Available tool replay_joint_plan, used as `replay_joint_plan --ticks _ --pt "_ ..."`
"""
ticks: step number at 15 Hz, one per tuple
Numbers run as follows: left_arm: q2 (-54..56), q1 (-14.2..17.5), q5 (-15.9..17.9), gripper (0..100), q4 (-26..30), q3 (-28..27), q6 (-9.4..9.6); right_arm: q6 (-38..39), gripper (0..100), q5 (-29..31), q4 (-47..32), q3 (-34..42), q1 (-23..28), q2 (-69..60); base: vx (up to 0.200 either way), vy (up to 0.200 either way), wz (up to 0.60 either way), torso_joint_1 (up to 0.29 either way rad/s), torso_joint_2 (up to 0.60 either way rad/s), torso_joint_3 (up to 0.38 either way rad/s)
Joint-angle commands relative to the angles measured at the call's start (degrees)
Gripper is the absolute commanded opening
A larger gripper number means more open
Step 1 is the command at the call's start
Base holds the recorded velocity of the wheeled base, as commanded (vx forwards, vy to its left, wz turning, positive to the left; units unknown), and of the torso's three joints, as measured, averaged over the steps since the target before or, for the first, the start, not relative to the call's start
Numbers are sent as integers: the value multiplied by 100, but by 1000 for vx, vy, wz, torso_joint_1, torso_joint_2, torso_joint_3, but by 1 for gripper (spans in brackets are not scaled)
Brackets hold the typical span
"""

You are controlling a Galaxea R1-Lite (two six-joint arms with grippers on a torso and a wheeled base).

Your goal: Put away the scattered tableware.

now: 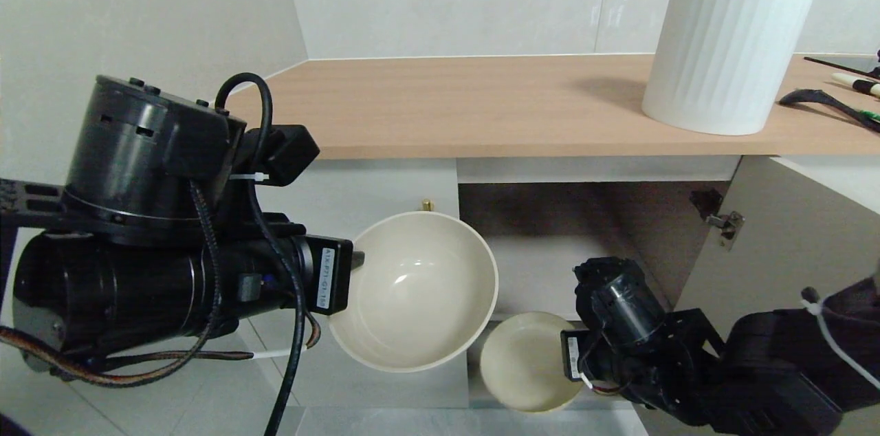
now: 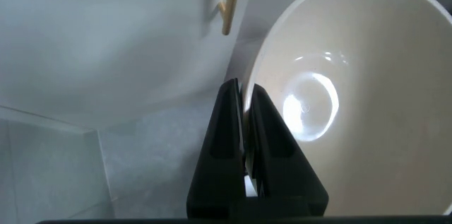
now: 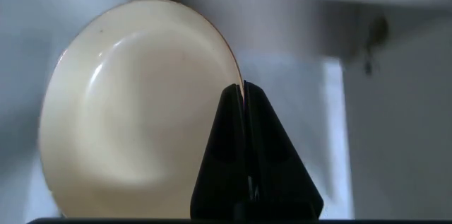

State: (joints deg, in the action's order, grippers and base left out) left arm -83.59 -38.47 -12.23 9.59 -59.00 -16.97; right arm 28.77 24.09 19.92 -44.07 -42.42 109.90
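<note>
Evidently mid-stowing, left gripper [image 1: 354, 260] pinched a deep cream ceramic bowl [image 1: 412, 291], right gripper [image 1: 574, 353] a small cream plate [image 1: 526, 360]; shelving them in the open cupboard [image 1: 550, 216] seemed next.

Left arm [image 1: 137, 285]: fills the left half of the head view, its forearm lying roughly level and pointing toward frame centre. Left gripper [image 1: 358, 258]: jaws pressed together on the near rim of a cream bowl [image 1: 412, 291], one jaw inside the rim and one outside, as the left wrist view shows [image 2: 244, 91]. Right arm [image 1: 687, 367]: enters at the lower right corner and points left toward the lower centre. Right gripper [image 1: 576, 355]: jaws clamped edge-on over the rim of a small cream plate [image 1: 526, 362], seen closely in the right wrist view [image 3: 244, 90].
</note>
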Motion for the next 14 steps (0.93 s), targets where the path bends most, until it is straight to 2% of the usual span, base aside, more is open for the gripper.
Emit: replay_joint_plan --ticks 1,5,10,14 --pt "-26 -2 1 0 -1 12 1 -223 0 8 856 -260 384 963 0 0 0 0 0 0" --pt "-17 -2 1 0 -10 3 1 -21 0 8 1023 -550 797 1332 0 0 0 0 0 0" --pt "-8 -2 -8 0 -10 3 1 -12 0 34 988 -1701 1403 2220 0 0 0 0 0 0" --pt "-34 -90 -8 0 -10 3 1 -29 0 96 961 -2202 1667 2633 0 0 0 0 0 0"
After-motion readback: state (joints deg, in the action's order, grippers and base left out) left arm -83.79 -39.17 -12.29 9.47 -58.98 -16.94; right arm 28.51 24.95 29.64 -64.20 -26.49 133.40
